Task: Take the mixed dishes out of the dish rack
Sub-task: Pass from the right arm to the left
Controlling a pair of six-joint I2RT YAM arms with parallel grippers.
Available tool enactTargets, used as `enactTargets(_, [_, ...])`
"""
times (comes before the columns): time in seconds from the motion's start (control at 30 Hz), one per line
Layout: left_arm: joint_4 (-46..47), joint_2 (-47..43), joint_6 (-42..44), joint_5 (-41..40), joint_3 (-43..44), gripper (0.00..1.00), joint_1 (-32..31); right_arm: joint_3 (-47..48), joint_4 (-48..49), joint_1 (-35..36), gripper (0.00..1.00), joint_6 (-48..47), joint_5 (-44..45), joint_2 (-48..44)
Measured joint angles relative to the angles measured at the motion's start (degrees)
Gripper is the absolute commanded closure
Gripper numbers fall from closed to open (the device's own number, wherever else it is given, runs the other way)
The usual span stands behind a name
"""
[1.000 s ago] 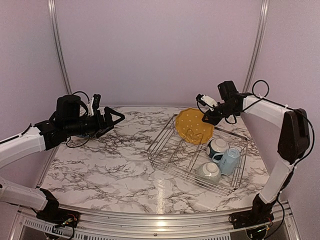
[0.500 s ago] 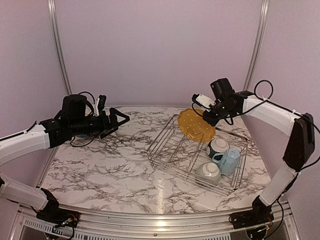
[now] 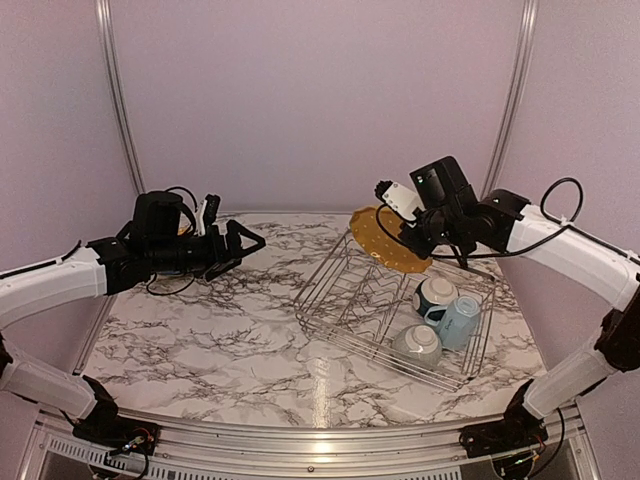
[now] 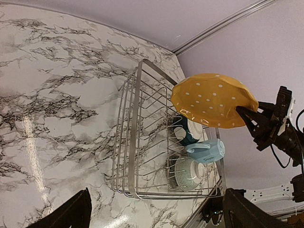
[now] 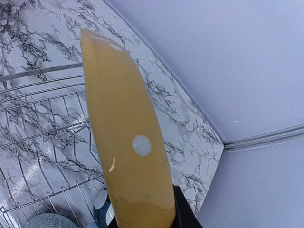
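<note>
Top view: the right gripper (image 3: 415, 238) is clamped on the rim of the yellow dotted plate (image 3: 383, 238), which is tilted in the air over the far end of the dish rack (image 3: 335, 300); the left gripper (image 3: 246, 247) hangs above the table (image 3: 200, 340), jaws wide apart and holding nothing; the light blue mug (image 3: 458, 320) lies in the rack between the far bowl (image 3: 434, 292) and the near bowl (image 3: 418, 343).

Left wrist view: the plate shows its dotted face above the rack; the left fingers (image 4: 71, 213) stand spread at the bottom corners.

Right wrist view: the plate is seen edge-on, pinched at its lower end by the right finger (image 5: 184, 211); rack wires lie below it.
</note>
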Motion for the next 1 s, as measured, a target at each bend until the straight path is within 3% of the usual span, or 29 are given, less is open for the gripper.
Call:
enactTargets(0.27, [-0.42,0.0,0.66,-2.69,0.92,0.01,-0.66,-3.72,-0.52,9.46,1.0,2.54,10.34,-1.01])
enactTargets(0.57, [-1.53,-0.48,1.62,-5.68,1.88,0.01,-1.73,-3.74,-0.94,10.75,1.0,7.63,12.63,-2.99])
enactTargets(0.8, [0.35,-0.09,1.07,-4.04,1.88,0.01,-2.4,-3.74,-1.7,9.05,1.0,14.05,4.98,-8.24])
enactTargets(1.0, [4.44,1.46,0.07,-1.81,1.88,0.01,-3.54,-3.74,-1.84,0.61,1.0,20.83,-8.55,-12.28])
